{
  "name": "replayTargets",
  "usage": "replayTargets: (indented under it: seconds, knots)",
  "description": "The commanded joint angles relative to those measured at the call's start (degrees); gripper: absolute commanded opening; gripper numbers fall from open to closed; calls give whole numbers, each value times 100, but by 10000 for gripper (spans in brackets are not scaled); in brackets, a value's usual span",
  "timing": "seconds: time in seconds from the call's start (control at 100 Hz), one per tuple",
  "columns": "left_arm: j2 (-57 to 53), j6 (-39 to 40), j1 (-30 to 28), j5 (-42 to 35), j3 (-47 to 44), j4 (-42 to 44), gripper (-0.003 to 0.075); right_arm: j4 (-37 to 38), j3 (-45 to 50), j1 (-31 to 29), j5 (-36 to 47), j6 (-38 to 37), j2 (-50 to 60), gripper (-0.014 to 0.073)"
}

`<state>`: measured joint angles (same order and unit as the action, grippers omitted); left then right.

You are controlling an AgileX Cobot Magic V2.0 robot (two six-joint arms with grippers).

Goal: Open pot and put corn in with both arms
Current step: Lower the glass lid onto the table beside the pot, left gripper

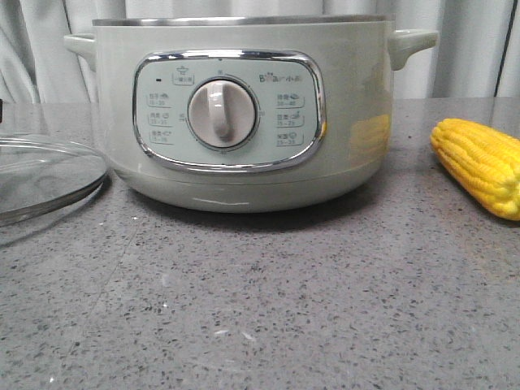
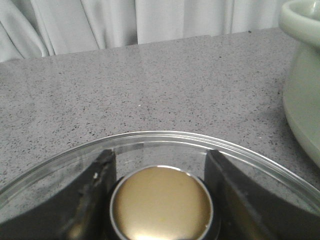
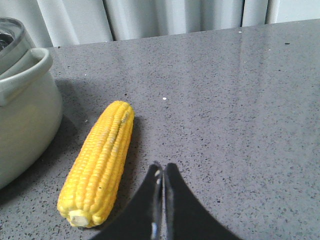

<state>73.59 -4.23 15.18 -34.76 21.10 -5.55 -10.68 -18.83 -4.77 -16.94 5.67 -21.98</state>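
Lid (image 1: 41, 175) lies at the front view's left, off the pot (image 1: 236, 114). Left gripper (image 2: 161, 200) straddles its knob (image 2: 161, 204); grip unclear. Right gripper (image 3: 162, 172), pressed together, must spread for the corn (image 3: 99, 160).

You have bare surface (image 1: 260, 325) in front of the pot (image 1: 244, 114). The glass lid (image 1: 41, 175) blocks its left, the corn (image 1: 483, 162) its right.

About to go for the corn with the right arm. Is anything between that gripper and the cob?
Nothing visible does. The corn lies on bare counter beside the right gripper, whose fingers are shut. The pot sits past the corn's far side.
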Motion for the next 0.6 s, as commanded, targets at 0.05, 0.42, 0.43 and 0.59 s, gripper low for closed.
replayTargets:
  seconds: [0.05,0.42,0.43,0.59]
  knots:
    - [31,-26,-8,-512,179,16,-20,-13,-166,14,456,31,-73,-64]
    - [303,25,13,-260,179,16,8,-13,-166,14,456,31,-73,-64]
    - [303,25,14,-260,179,16,13,-13,-166,14,456,31,-73,-64]
    - [303,25,14,-260,179,16,208,-13,-166,14,456,31,-73,-64]
